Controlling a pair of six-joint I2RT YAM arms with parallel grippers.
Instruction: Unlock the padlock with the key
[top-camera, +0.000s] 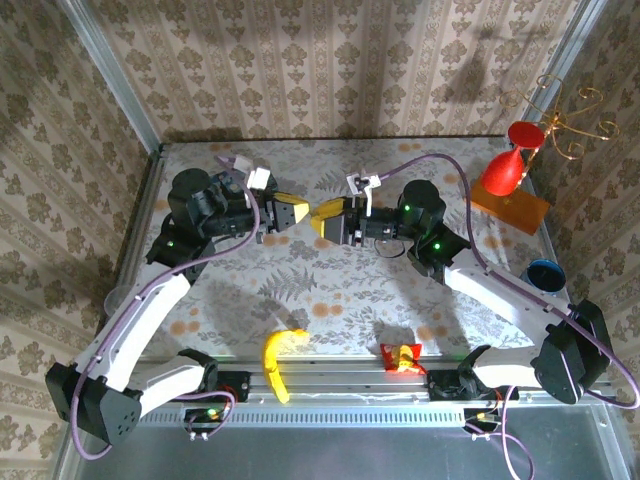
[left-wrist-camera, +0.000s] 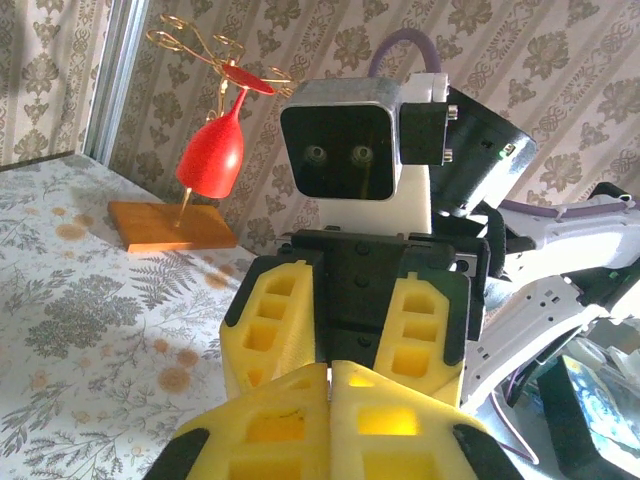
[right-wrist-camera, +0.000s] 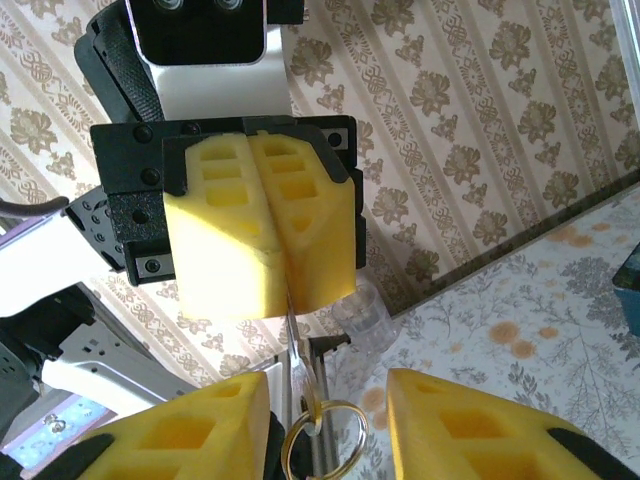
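Gripping the key (right-wrist-camera: 289, 338), left pincer (top-camera: 303, 213) hovers beyond banana (top-camera: 275, 360).

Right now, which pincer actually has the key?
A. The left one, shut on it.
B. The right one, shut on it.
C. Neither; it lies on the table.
A: in the right wrist view the left pincer is shut on the thin key, whose ring dangles between the open fingers of the right pincer.
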